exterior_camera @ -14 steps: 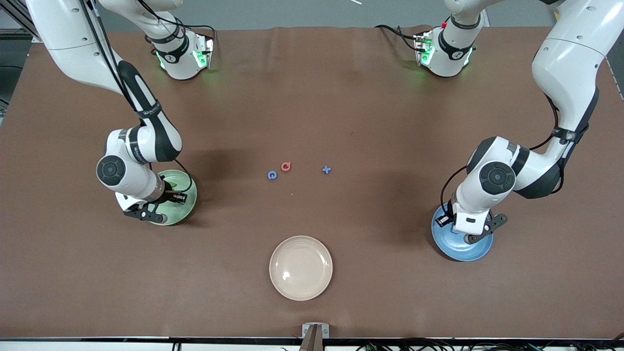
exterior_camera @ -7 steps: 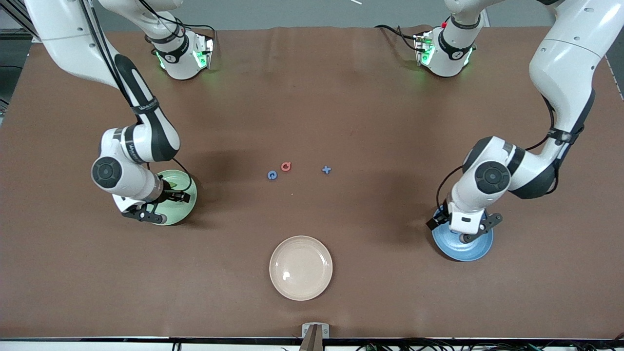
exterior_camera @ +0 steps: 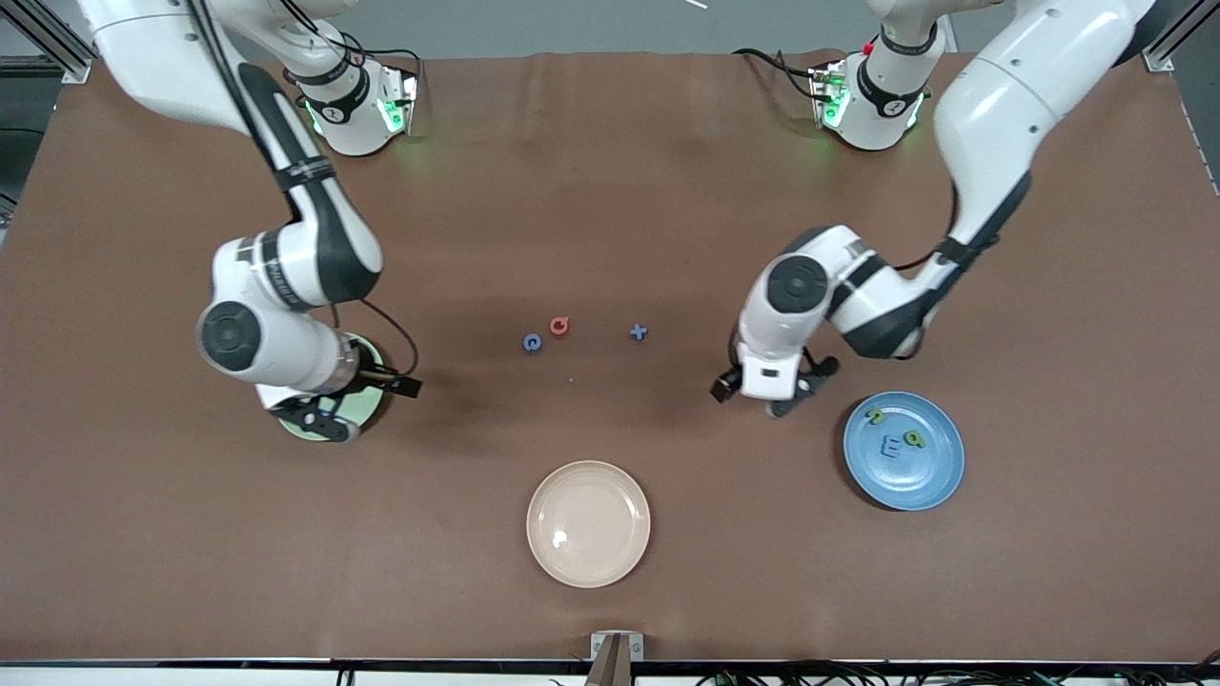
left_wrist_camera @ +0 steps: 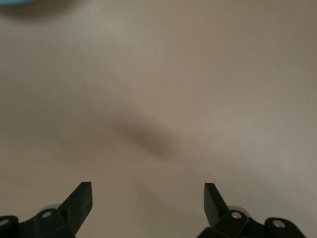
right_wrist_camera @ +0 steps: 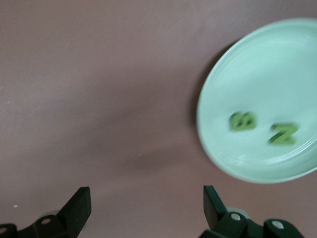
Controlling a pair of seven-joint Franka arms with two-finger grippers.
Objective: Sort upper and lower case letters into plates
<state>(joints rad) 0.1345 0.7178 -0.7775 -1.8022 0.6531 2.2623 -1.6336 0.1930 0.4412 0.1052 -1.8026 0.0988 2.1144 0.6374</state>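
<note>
The blue plate (exterior_camera: 929,476) lies toward the left arm's end and holds two green letters (exterior_camera: 875,415) and a blue letter (exterior_camera: 890,444). The pale green plate (exterior_camera: 365,408) is mostly hidden under the right arm. In the right wrist view this plate (right_wrist_camera: 277,69) holds two green letters (right_wrist_camera: 242,121). A blue letter (exterior_camera: 532,342), a red letter (exterior_camera: 559,327) and a blue cross-shaped letter (exterior_camera: 639,332) lie mid-table. My left gripper (exterior_camera: 762,395) (left_wrist_camera: 147,193) is open and empty over bare table. My right gripper (exterior_camera: 334,405) (right_wrist_camera: 146,198) is open and empty beside the green plate's rim.
A cream plate (exterior_camera: 588,523) lies near the table's front edge, nearer to the camera than the three loose letters. The arm bases stand along the table's back edge. A sliver of the blue plate (left_wrist_camera: 20,2) shows in the left wrist view.
My left gripper has left the blue plate and moved toward the table's middle, uncovering three letters in it. My right gripper has shifted a little off the green plate toward the middle.
</note>
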